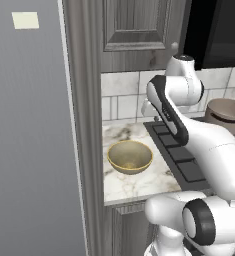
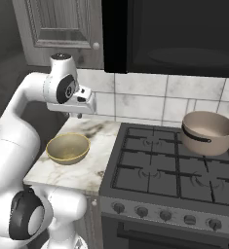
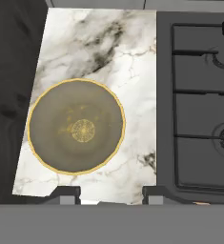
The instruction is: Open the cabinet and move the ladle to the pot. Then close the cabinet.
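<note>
The cabinet (image 1: 134,25) (image 2: 57,24) hangs above the counter with its door shut, and its small round knob (image 2: 96,46) sits at the door's lower right corner. The ladle is hidden. At the stove's back right stands the taupe-brown pot (image 2: 207,131) (image 1: 229,114), with nothing in it. My gripper (image 2: 79,115) (image 3: 111,196) points straight down over the marble counter (image 3: 127,57), well below the knob and above the bowl's front right side. It is open, and nothing lies between its fingertips (image 3: 68,195).
A shallow golden-yellow bowl (image 1: 130,156) (image 2: 68,147) (image 3: 76,125) rests on the counter, left of the black gas stove (image 2: 164,170). A black appliance (image 2: 179,34) hangs over the stove. A tall flat grey panel (image 1: 29,140) walls off the counter's left side.
</note>
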Robot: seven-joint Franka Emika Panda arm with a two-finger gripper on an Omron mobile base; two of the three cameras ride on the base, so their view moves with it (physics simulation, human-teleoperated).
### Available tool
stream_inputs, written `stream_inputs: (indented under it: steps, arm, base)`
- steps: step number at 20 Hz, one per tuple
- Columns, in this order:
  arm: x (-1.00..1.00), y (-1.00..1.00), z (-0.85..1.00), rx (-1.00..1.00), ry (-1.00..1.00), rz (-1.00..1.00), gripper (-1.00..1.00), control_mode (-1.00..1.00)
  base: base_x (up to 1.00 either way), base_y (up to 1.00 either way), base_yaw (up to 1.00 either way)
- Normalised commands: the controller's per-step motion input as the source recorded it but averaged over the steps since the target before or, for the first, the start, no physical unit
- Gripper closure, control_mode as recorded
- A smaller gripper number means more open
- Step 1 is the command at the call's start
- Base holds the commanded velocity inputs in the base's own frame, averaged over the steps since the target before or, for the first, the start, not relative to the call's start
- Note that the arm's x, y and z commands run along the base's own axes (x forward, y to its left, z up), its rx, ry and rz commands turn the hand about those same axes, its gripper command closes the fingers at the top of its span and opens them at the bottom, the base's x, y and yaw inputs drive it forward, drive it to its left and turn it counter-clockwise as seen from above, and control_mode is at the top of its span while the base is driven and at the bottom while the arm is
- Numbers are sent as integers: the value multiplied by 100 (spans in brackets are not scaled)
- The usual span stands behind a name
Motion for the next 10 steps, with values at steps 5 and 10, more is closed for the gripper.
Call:
stream_inputs:
  steps: [5, 10]
  arm:
    - [-25, 0, 0, -1, -12, 0, -100, -100]
    - [-30, 0, 23, -1, -23, -1, -100, -100]
  base:
    - [0, 0, 0]
    - [0, 0, 0]
